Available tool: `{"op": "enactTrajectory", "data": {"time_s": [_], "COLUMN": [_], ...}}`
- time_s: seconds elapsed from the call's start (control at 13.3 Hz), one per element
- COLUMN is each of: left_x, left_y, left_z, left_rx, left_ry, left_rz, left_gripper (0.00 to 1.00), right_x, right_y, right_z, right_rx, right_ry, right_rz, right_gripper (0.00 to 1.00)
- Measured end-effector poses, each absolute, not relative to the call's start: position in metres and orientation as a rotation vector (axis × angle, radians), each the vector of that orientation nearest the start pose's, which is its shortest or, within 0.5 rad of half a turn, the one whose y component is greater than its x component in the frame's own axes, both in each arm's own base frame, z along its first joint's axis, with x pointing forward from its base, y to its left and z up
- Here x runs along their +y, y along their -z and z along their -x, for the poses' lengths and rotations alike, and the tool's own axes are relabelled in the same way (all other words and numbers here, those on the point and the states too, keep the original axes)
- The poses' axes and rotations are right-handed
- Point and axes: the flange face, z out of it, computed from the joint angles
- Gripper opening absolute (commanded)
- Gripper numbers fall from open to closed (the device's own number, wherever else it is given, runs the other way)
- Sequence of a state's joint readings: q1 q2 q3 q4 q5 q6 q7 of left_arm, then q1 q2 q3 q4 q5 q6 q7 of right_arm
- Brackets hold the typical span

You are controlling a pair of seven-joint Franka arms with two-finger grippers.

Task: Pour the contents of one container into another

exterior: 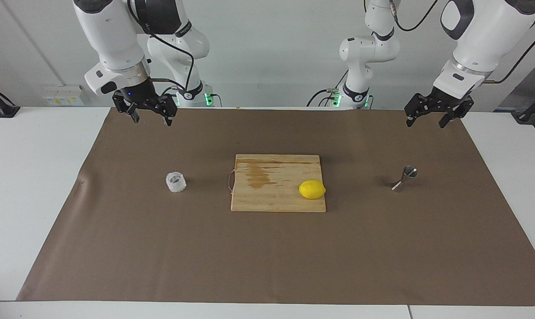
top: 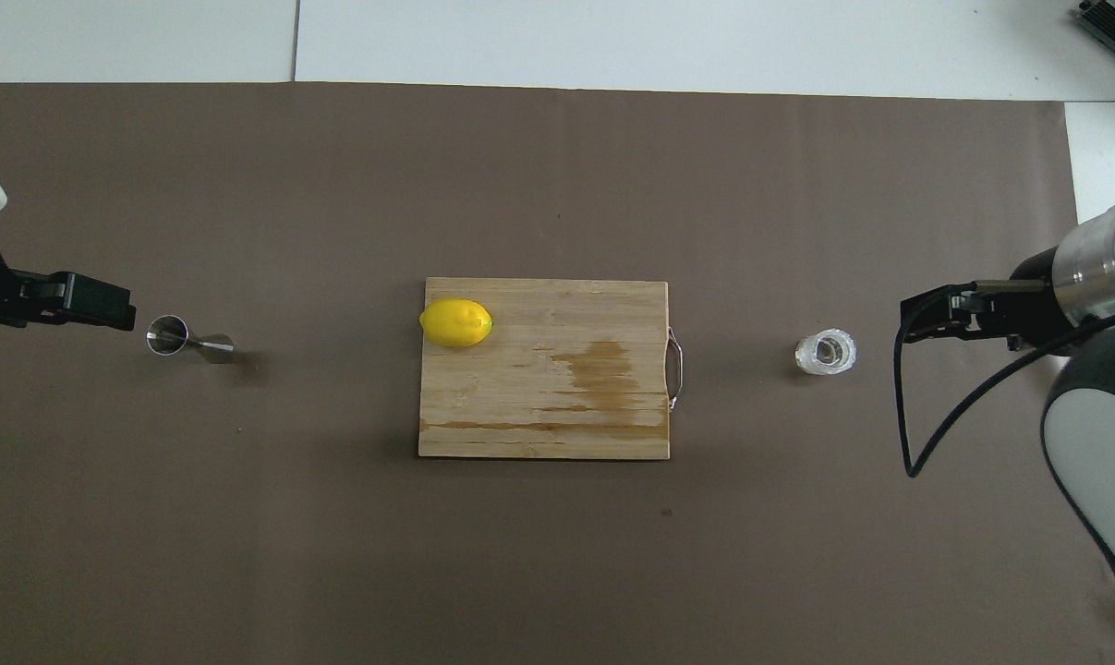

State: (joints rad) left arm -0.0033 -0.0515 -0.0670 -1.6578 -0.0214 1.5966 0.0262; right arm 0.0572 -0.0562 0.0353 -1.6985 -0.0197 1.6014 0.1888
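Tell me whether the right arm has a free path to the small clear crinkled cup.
Probably yes. The right gripper hangs open above the brown mat, and the small clear crinkled cup stands alone at that arm's end, apart from the wooden cutting board.

A white surface (exterior: 37,186) carries a brown paper sheet (exterior: 267,257); a plain pale wall (exterior: 267,53) rises past it.

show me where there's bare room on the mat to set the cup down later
Widest free patch: the brown mat from the cutting board to the table edge farthest from the robots. Also bare: between clear cup and board, and between board and jigger. Only the board's corner by the lemon is taken.
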Motion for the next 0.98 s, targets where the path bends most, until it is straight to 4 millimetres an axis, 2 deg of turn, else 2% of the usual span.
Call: {"op": "enactTrajectory", "data": {"time_s": [0.98], "left_x": [-0.042], "left_y": [-0.612], "left_z": [-0.538], "left_rx": [0.160], "left_ry": [-0.026], "left_rz": [3.155], "left_gripper": [1.00], "right_x": [0.037], "right_y": [-0.608], "right_z": [-0.539], "right_rx": [0.185], "right_ry": [-0.007], "right_rz": [3.159], "right_gripper": [1.00]}}
